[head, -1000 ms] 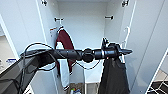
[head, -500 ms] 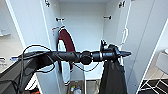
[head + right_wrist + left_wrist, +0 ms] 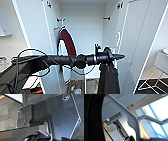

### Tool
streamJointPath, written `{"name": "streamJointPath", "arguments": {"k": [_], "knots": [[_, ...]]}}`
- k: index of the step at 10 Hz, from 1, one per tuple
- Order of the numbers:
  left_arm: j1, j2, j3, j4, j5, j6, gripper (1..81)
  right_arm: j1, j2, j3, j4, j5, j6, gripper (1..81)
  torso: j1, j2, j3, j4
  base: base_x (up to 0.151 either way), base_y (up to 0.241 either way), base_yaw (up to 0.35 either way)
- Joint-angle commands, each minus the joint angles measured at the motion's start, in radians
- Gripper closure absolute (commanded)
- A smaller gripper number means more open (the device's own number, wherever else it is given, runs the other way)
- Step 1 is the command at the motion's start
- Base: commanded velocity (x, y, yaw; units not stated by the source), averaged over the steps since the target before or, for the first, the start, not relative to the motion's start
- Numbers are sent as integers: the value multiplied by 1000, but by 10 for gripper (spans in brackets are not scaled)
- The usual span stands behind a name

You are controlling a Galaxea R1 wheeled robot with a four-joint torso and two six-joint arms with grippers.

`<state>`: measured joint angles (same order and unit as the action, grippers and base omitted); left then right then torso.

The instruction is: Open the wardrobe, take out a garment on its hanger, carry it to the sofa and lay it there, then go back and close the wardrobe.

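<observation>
Gripped thin white hanger [image 3: 134, 117] in left claw [image 3: 117, 57], limp black shirt [image 3: 108, 78] hanging below; smooth white wardrobe [image 3: 82, 27] open. Right claw's state: empty; open or closed, cannot tell.

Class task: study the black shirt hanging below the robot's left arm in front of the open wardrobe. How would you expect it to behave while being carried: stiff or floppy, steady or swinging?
Probably floppy: the black shirt hangs straight down in soft folds below the left pincer. It would likely sway as the arm moves, since it dangles freely. The thin white hanger looks rigid, so it should keep the shoulders spread.
</observation>
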<state>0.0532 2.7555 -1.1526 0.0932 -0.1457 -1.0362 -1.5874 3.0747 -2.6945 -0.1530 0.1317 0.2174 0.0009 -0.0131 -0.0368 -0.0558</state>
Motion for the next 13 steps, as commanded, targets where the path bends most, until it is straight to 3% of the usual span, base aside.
{"name": "streamJointPath", "arguments": {"k": [1, 6, 13], "knots": [[-146, -31, 55, 37, -64, 22, 811, 39, 6, 9, -8, -47, -3, 10, 0, 0, 0, 0, 0, 0, 0], [-52, -141, 164, 104, -109, 30, 811, 40, 6, 6, -8, -46, -3, 10, 0, 0, 0, 0, 0, 0, 0], [129, -290, 223, 234, -55, 30, 811, 45, 2, 4, 0, -32, -1, 10, 0, 0, 0, 0, 0, 0, 0]]}}
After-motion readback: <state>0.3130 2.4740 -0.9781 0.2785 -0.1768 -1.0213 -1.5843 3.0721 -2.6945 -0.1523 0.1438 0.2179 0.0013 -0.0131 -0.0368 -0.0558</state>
